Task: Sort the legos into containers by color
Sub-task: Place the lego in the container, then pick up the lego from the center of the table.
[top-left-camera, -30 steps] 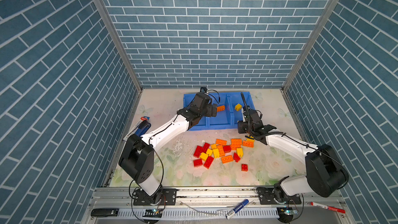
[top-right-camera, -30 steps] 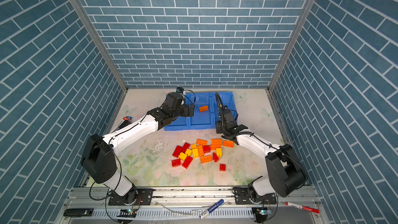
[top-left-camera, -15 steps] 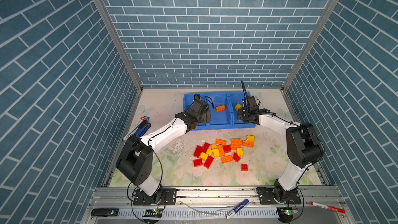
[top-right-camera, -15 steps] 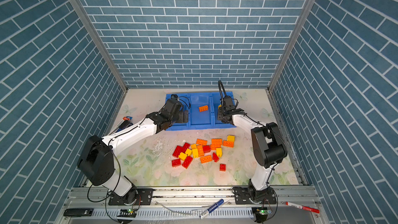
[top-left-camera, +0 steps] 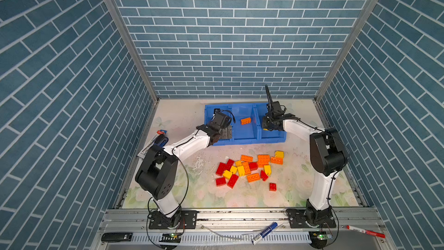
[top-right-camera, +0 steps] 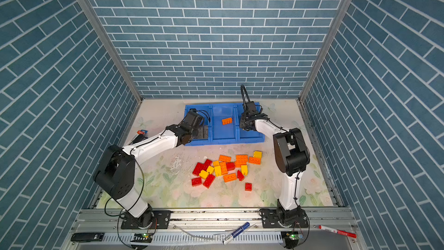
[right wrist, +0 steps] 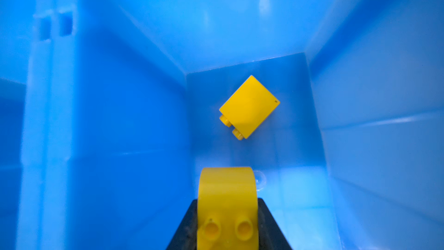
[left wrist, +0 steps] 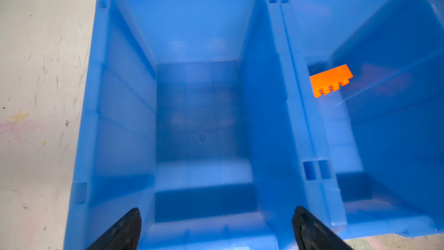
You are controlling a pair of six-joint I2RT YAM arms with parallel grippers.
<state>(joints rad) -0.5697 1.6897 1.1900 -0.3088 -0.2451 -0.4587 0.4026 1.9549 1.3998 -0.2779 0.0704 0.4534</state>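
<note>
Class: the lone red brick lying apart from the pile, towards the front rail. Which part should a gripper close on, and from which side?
Two opposite flat side walls of the lone red brick, coming straight down from above. It seems to lie flat, studs up, with bare table all round, so open jaws should clear both walls without nudging the pile.

**Blind spots at the bins**

In both top views my arms' wrists mostly cover the left gripper [left wrist: 216,211] and right gripper [right wrist: 227,215]. From the right wrist, the small rounded yellow plastic brick [right wrist: 227,193] is cut off by the frame edge and masks most of the black fingers [right wrist: 265,224]. The left fingertips [left wrist: 131,222] barely enter frame. The bright blue plastic bin walls [left wrist: 125,116] look blurred, I think.
</note>
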